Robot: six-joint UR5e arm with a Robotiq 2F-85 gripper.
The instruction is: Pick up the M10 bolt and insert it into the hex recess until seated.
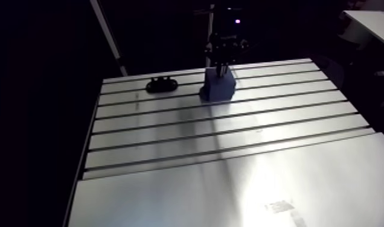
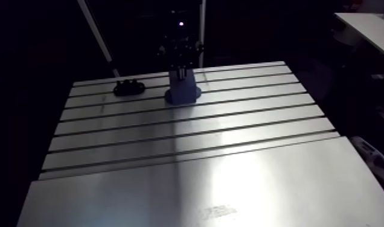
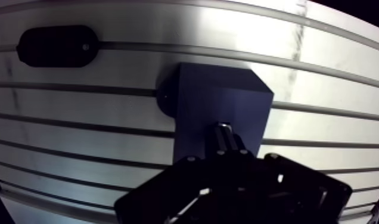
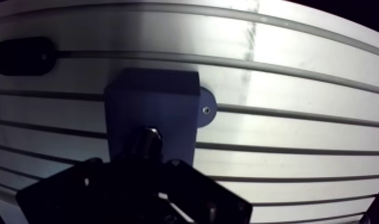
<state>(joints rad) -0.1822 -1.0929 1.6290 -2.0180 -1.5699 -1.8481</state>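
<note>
Pincer (image 3: 227, 155) closed on the shiny bolt (image 3: 223, 136), right over the blue block (image 3: 221, 95), black oval piece (image 3: 58, 46) lying apart on the slotted desk (image 3: 323, 77)

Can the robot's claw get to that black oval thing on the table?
Probably yes. The black oval piece lies in the open on the table, nothing on or against it. The gripper hangs over the blue block beside it, so it must move sideways.
</note>
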